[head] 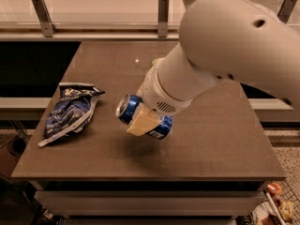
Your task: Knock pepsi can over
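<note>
The pepsi can (133, 111) is dark blue with a silver top. It is tilted far over, its top pointing left, near the middle of the brown table (206, 144). My gripper (145, 120) is at the can, its cream-coloured finger (142, 121) lying across the can's front. The white arm (220, 50) comes down from the upper right and hides the can's far side and the other finger.
A dark blue-and-white chip bag (70, 110) lies on the table's left side. A sliver of a green snack bag (154, 61) shows behind the arm. A railing with metal posts (162, 13) runs behind the table. Floor clutter sits at the bottom right (276, 205).
</note>
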`<state>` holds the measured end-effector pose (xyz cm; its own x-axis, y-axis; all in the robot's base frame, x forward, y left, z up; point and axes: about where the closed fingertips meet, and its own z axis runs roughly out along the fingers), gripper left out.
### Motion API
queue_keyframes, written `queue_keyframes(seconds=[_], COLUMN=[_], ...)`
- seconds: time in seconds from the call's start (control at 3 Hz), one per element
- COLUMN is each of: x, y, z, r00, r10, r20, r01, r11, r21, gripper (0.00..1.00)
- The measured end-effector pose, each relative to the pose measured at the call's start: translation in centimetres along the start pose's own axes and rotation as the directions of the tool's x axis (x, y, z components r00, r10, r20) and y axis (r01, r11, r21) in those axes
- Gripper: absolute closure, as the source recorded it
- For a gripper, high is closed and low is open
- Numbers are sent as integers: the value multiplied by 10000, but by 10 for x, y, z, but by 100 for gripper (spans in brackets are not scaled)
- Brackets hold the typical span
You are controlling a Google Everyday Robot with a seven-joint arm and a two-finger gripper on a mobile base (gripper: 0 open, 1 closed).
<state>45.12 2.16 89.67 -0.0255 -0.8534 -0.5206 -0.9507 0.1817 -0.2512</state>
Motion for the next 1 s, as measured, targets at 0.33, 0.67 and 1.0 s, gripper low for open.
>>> queue_keyframes(seconds=[0.33, 0.67, 1.0], x=[1, -3, -8], y=[15, 27, 34], z=[24, 51, 70], r00=[9914, 9623, 9354], r10=[-422, -1018, -1520], r20=[-1242, -2523, -3192], r01=[364, 788, 1121], r11=[9982, 9919, 9838], r21=[-486, -997, -1401], gripper=[100, 100, 100])
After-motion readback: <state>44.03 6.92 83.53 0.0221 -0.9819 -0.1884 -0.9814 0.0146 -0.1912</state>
